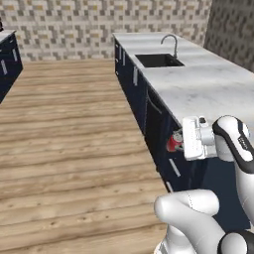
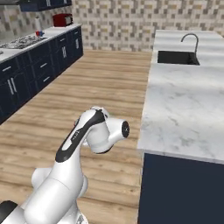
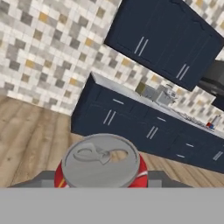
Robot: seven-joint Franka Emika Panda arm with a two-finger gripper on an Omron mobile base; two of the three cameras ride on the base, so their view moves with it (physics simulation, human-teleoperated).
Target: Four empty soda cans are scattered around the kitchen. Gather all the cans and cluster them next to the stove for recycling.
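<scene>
so the pincer is squeezing a red can between its tips, and it could slip out and roll away on the long ride over to the far stove.

In the left base view most of a red soda can shows at the white hand's left side, and the fingers of the gripper cannot be made out. In the hand view the can is cut off below its silver top and red shoulder. On the far counter, near its far end, a small red-and-blue thing stands too small to tell apart, and the stove is a pale grid with no clear burners. The island counter is cut off by the right edge.
</scene>
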